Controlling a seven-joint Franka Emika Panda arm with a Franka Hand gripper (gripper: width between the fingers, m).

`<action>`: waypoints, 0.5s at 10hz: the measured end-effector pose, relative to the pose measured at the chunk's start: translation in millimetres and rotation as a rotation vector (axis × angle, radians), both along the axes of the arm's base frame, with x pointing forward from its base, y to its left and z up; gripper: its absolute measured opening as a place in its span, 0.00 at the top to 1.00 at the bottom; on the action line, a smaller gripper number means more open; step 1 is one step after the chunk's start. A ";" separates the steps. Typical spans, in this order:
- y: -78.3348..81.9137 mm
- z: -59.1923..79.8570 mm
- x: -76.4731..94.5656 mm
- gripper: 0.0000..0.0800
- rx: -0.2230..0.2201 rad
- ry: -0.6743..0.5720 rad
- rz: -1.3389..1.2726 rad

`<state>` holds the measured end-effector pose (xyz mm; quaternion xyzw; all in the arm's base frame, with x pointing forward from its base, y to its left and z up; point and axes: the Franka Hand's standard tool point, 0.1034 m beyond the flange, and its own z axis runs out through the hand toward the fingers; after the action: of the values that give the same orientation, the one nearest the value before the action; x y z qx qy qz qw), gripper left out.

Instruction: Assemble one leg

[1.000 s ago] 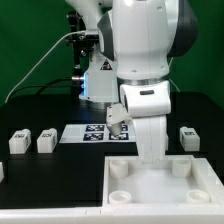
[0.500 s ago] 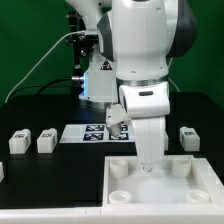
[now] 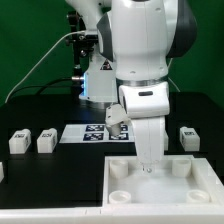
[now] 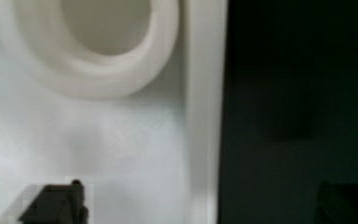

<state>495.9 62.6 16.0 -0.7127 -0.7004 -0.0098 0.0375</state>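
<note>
Leg (image 3: 46, 141), a small white rectangular plastic post with a black-and-white tag, stands on the dark table (image 3: 60, 165) at the exterior view's left beside a second leg (image 3: 18, 141). A third leg (image 3: 188, 137) stands at the right. All are well apart from the gripper (image 3: 148, 166). Its fingers (image 4: 51, 203) are spread and empty, low over the large white square plastic tray (image 3: 200, 186) by a round socket (image 4: 96, 35). Dropping lower could strike the rim, and closing here would likely pinch the wall and drag the tray.

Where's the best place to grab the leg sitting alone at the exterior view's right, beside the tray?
Probably come straight down from above and close on the leg across its two side faces. It sits alone on the table with free space either side, and a tagged face looks toward the camera, so side contact leaves that tag uncovered.
</note>
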 end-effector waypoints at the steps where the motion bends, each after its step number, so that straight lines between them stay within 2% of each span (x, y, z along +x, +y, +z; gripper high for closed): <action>1: -0.1 0.0 0.0 0.19 0.000 0.000 0.000; 2: -0.6 2.9 0.8 0.19 -0.002 -0.004 -0.010; 3: -2.3 17.2 1.2 0.19 -0.009 -0.023 -0.033; 4: 1.4 30.6 -2.7 0.19 -0.016 -0.034 -0.096; 5: 12.3 40.2 -8.0 0.19 -0.018 -0.043 -0.132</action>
<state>487.9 74.9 56.2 -0.7573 -0.6525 -0.0213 0.0153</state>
